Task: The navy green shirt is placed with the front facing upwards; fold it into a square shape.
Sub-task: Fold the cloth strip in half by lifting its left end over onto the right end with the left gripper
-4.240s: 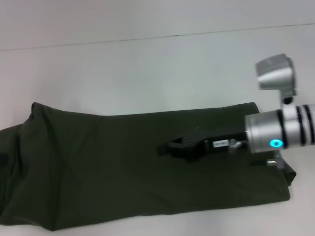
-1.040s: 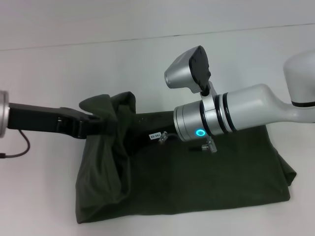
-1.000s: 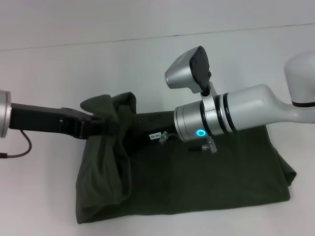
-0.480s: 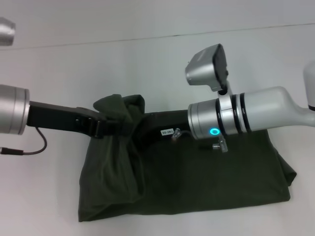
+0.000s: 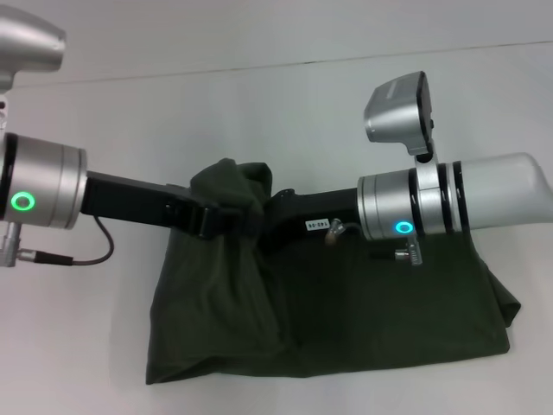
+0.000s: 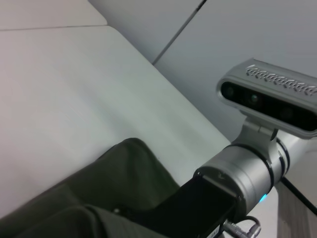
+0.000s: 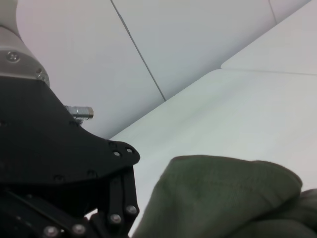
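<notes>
We see a plain white table (image 5: 259, 112) filling the scene, with a thin dark seam line (image 5: 285, 62) crossing its far side.

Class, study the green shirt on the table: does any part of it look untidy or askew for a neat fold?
Yes. The navy green shirt is bunched into a raised lump where the left gripper and right gripper meet. Below it the cloth hangs in loose wrinkles, and its right end looks rumpled, not straight.

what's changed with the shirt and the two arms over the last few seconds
The left gripper came in, took the shirt's left end and is carrying that bunched cloth rightward over the rest. The right gripper, earlier pressing mid-shirt, now meets it at the raised fold. The shirt's right end stayed flat on the table.
</notes>
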### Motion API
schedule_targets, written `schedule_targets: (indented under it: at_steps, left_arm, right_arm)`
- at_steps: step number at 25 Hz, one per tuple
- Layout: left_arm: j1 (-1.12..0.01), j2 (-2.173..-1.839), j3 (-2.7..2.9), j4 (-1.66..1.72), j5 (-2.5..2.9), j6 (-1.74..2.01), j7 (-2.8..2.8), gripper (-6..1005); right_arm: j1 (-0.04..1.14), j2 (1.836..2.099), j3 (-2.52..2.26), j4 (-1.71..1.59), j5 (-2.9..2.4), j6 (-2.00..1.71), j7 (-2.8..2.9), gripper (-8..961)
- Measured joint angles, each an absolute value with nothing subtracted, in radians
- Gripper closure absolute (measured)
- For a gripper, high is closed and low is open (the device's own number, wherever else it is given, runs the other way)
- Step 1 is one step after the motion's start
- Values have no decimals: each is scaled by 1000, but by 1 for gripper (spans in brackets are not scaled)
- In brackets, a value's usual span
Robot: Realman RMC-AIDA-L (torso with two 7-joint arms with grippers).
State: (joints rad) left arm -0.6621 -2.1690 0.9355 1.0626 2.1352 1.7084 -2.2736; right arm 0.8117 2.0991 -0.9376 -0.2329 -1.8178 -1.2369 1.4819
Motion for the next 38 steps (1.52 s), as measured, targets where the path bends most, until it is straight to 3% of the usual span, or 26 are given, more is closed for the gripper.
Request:
schedule_targets:
  at_steps: [38]
  left_arm:
    - [-718,-2172,1264,1059,1959,1497,-2407,987]
  right_arm:
    - [598,2082,-922,-514,-1818,-1389,1557,941]
